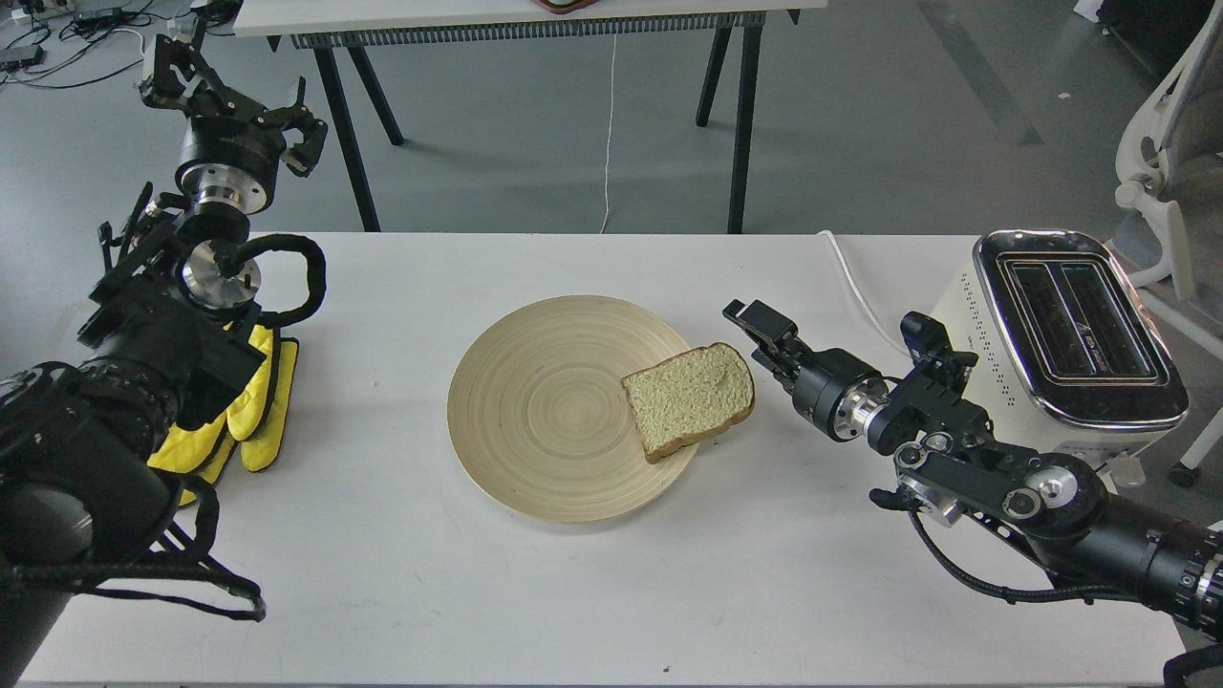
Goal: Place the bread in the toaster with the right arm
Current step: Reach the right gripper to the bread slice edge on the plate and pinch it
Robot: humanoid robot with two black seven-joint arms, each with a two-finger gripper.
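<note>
Right arm (1013, 487) low over table; gripper (755, 330) just right of bread (690, 399), not touching; finger spread unclear.

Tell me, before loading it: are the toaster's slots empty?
Empty: both slots of the toaster look dark and clear, and the bread lies on the plate.

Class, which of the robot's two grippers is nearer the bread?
The right gripper, just beside the bread on the plate; the left gripper is raised far away.

Right end effector (755, 330) low, pointing left, fingers indistinct; left end effector (229, 96) raised, fingers spread.
</note>
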